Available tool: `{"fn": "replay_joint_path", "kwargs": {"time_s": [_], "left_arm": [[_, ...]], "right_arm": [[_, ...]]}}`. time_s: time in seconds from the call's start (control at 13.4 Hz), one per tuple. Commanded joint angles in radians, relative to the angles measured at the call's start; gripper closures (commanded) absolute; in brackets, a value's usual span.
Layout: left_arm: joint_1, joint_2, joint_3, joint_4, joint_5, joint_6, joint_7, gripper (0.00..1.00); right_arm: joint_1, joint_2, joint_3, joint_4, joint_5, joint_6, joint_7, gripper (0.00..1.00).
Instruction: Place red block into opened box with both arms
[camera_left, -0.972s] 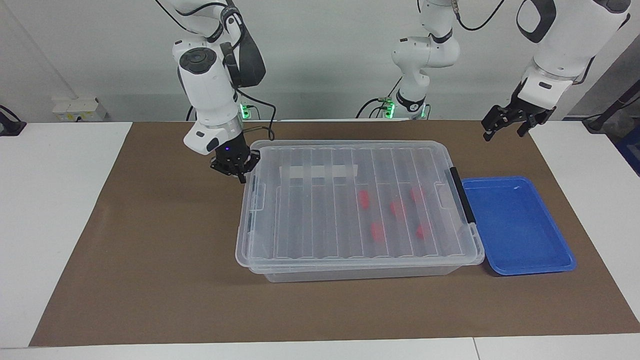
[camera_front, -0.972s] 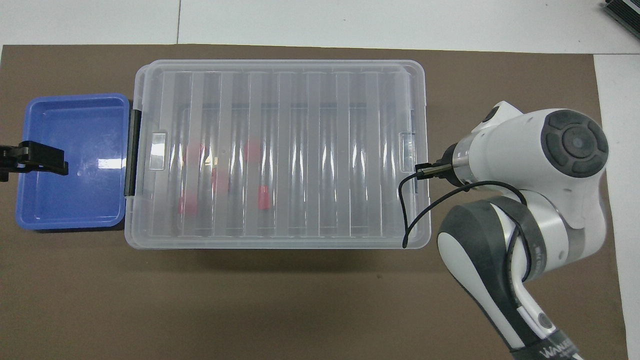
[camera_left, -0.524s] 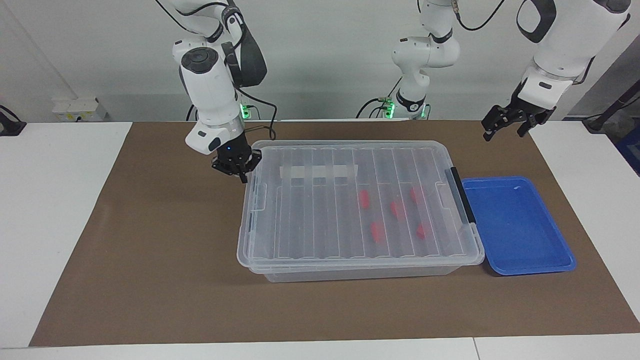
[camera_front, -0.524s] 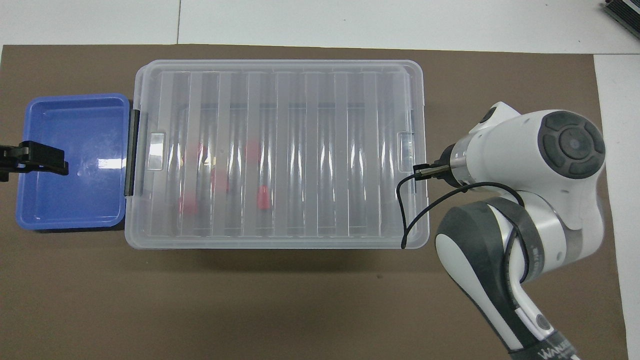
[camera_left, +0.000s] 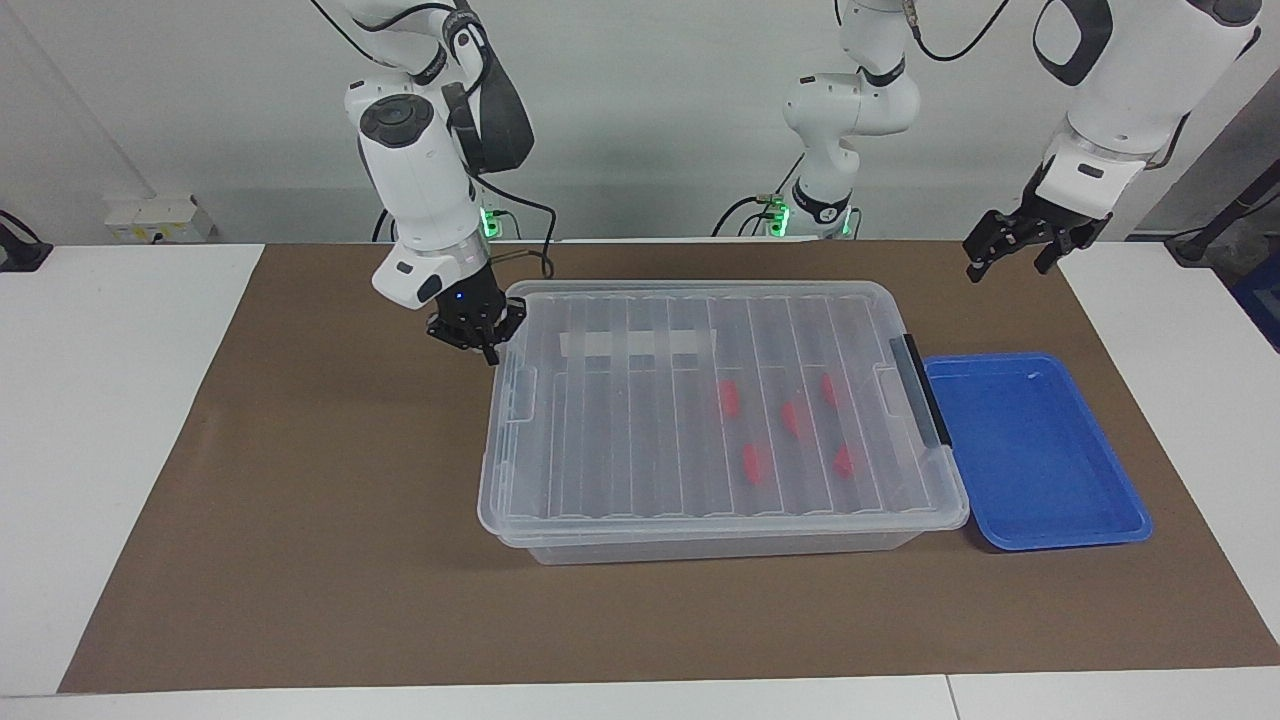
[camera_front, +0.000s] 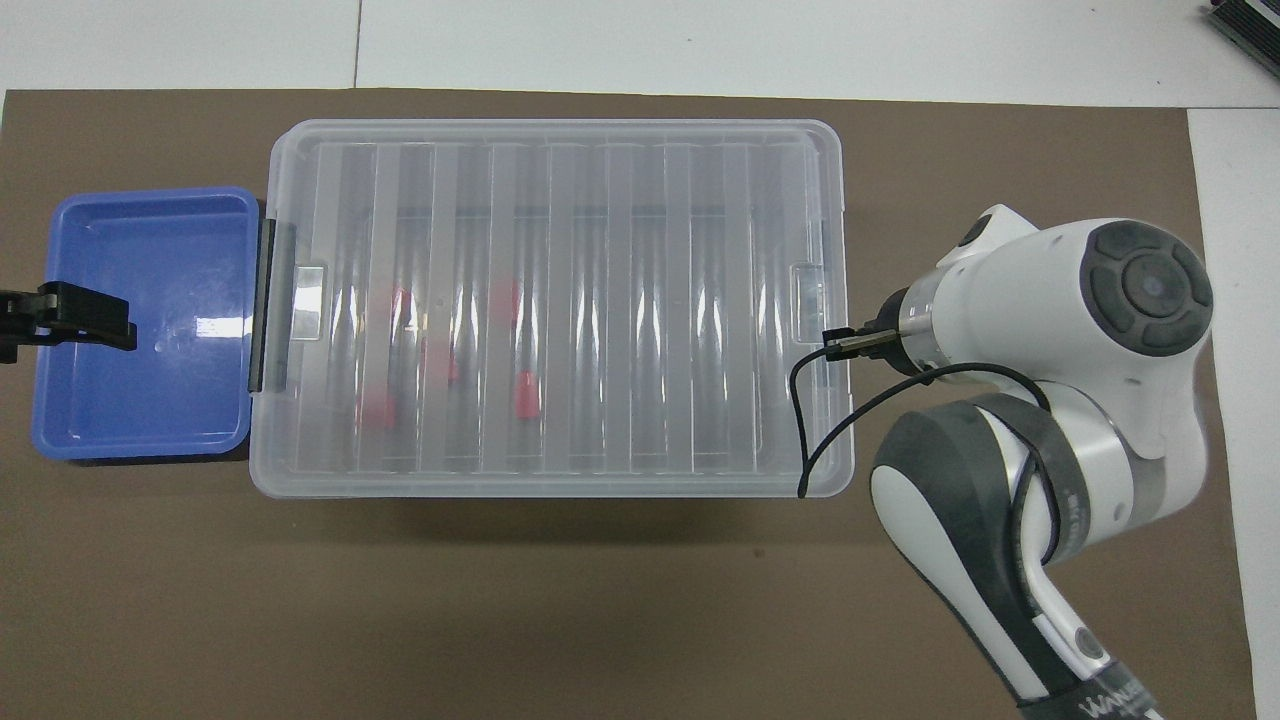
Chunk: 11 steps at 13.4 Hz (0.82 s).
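Ribbed clear lid (camera_left: 720, 400) now shifted toward blue tray (camera_left: 1035, 450), seated flatter on box (camera_left: 700, 545). Right gripper (camera_left: 480, 338): fingers shut, empty. Left gripper (camera_left: 1020, 245): fingers spread, empty.

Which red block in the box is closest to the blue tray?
The red block nearest the tray, beside the box's black latch end and nearest the robots; the other four sit farther from the tray.
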Motion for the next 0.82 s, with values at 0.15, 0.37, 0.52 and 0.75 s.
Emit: {"fn": "replay_joint_path", "kwargs": {"time_s": [0.15, 0.37, 0.52, 0.75], "left_arm": [[0.01, -0.024, -0.003, -0.029, -0.015, 0.014, 0.004, 0.0], [0.008, -0.024, -0.003, -0.029, -0.015, 0.014, 0.004, 0.0], [0.01, -0.024, -0.003, -0.029, -0.015, 0.014, 0.004, 0.0], [0.01, -0.024, -0.003, -0.029, -0.015, 0.014, 0.004, 0.0]], "right_arm": [[-0.078, -0.043, -0.001, -0.003, 0.024, -0.048, 0.003, 1.0], [-0.127, -0.076, -0.003, -0.007, 0.009, -0.083, 0.008, 0.69], [-0.159, -0.099, -0.004, -0.006, 0.009, -0.116, 0.017, 0.0], [-0.216, -0.124, -0.005, 0.0, 0.008, -0.191, 0.014, 0.0]]}}
